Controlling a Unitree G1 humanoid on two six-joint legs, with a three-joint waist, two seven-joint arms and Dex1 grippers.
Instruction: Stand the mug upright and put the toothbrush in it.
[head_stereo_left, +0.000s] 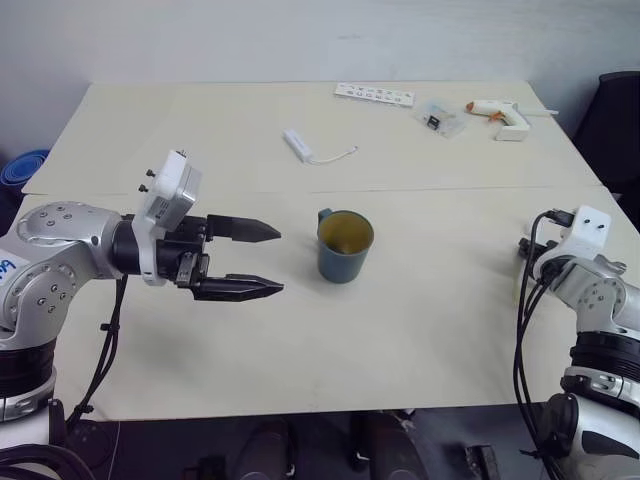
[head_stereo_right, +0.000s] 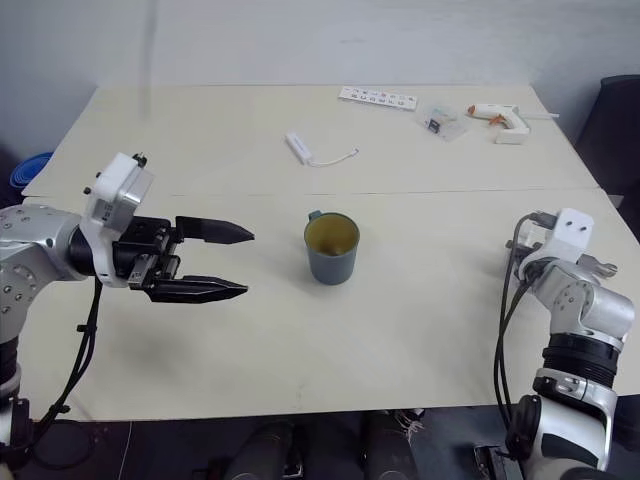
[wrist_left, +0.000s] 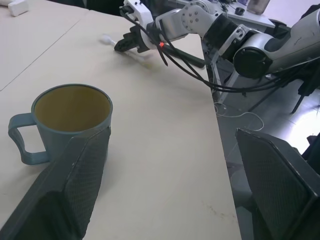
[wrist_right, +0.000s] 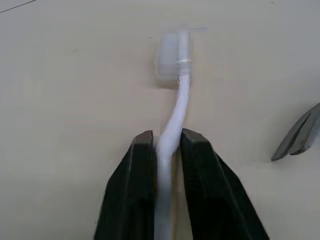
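The teal-blue mug (head_stereo_left: 345, 244) stands upright in the middle of the table, its yellowish inside showing and its handle turned toward the table's far side. To the left of it, a short gap away, my left gripper (head_stereo_left: 280, 260) hovers open, pointing at the mug. The left wrist view shows the mug (wrist_left: 70, 120) just beyond one finger. Near the table's right edge, my right gripper (wrist_right: 167, 137) is shut on the white toothbrush (wrist_right: 177, 107). The toothbrush lies on the table with its bristle head sticking out past the fingertips.
At the table's far side lie a white power strip (head_stereo_left: 374, 94), a small clear bag (head_stereo_left: 440, 117) and a white glue gun (head_stereo_left: 500, 115). A small white block with a thin cable (head_stereo_left: 298, 144) lies behind the mug. A black chair (head_stereo_left: 615, 110) stands at the right.
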